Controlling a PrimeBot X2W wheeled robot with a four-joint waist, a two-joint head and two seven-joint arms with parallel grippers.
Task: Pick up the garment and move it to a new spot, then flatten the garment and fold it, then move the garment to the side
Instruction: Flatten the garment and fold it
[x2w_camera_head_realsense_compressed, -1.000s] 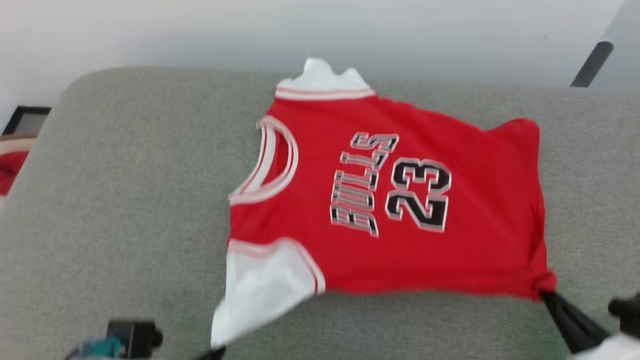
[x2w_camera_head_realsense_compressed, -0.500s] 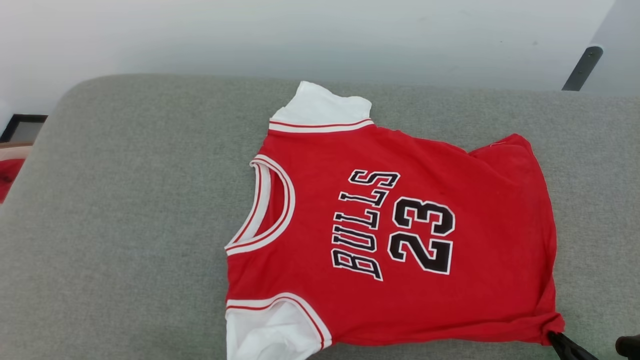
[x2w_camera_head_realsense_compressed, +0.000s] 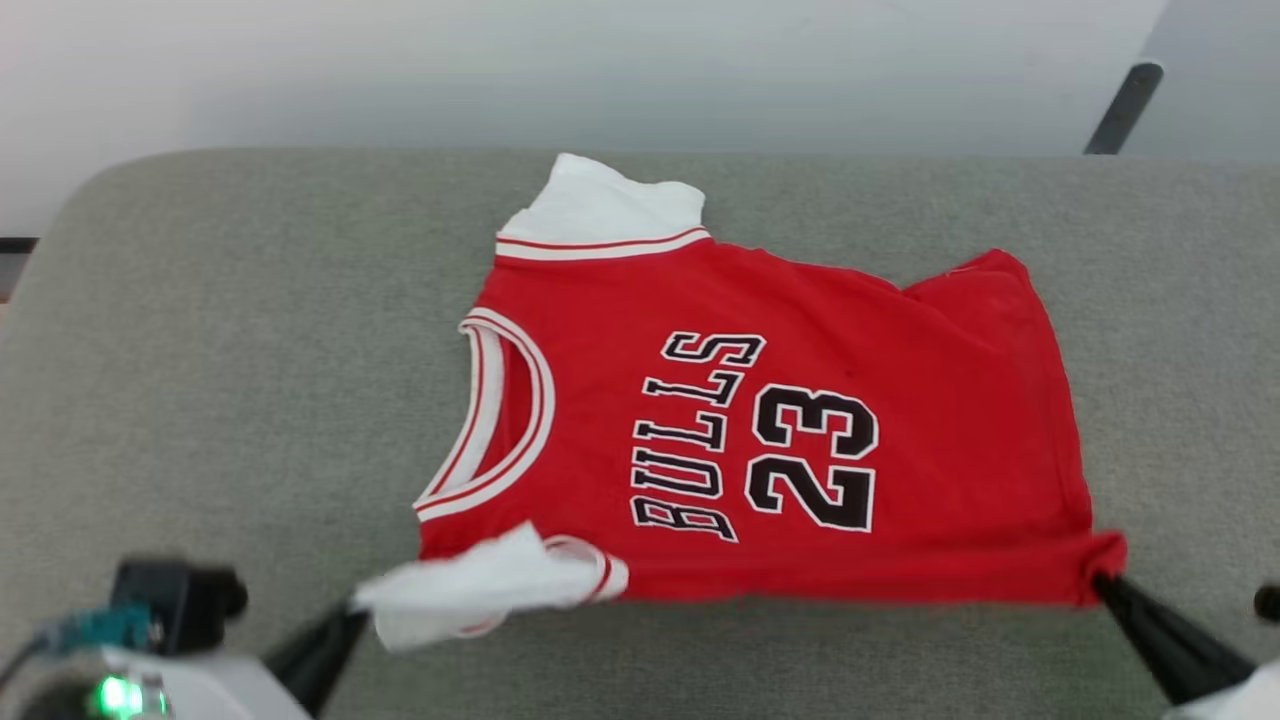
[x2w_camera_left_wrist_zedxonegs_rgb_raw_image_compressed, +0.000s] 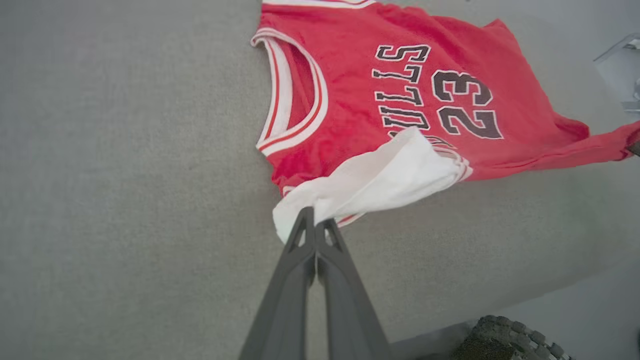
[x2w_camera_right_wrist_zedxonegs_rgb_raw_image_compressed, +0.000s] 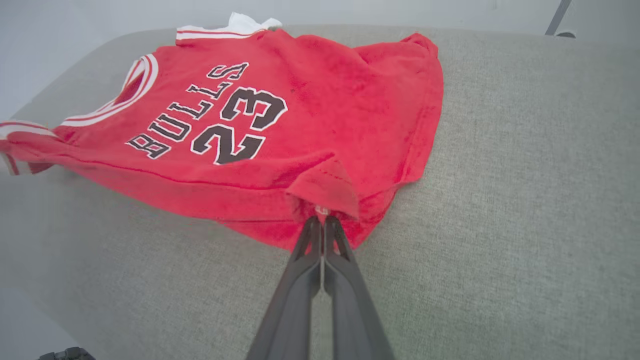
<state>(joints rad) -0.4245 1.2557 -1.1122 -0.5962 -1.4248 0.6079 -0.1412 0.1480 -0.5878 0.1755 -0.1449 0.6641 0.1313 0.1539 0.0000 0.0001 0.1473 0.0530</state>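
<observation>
The left tool (x2w_camera_left_wrist_zedxonegs_rgb_raw_image_compressed: 315, 224) has its two dark fingers pressed together on the cuff corner of the near white sleeve (x2w_camera_left_wrist_zedxonegs_rgb_raw_image_compressed: 385, 177), pinching the cloth at the very tips. The sleeve is drawn out into a creased tongue toward the near left corner of the surface (x2w_camera_head_realsense_compressed: 230, 380). In the head view this tool (x2w_camera_head_realsense_compressed: 352, 612) shows at the lower left, with the sleeve (x2w_camera_head_realsense_compressed: 480, 585) running from it back to the red body.

The right tool (x2w_camera_right_wrist_zedxonegs_rgb_raw_image_compressed: 322, 219) is likewise closed, nipping the near hem corner, where the red cloth bunches into a small peak over the fingertips. In the head view it (x2w_camera_head_realsense_compressed: 1100, 582) sits at the lower right, toward the near right part of the surface.

Between the two tools the garment (x2w_camera_head_realsense_compressed: 930, 400) is stretched along its near side. That side seems slightly raised off the surface, with a shadow beneath it in the right wrist view, though how far it clears is hard to judge. The rest lies front up on the middle and right of the grey fabric surface. The white-and-red striped collar (x2w_camera_head_realsense_compressed: 500, 420) opens toward the left edge and the hem faces the right edge. The black "BULLS 23" lettering (x2w_camera_head_realsense_compressed: 750, 440) runs sideways across the chest. The other white sleeve (x2w_camera_head_realsense_compressed: 600, 205) lies just beside the far edge. The far hem corner (x2w_camera_head_realsense_compressed: 985, 275) is rumpled and folded over.

Beyond the far edge is pale floor, with a dark slanted bar (x2w_camera_head_realsense_compressed: 1120, 105) off the far right corner.
</observation>
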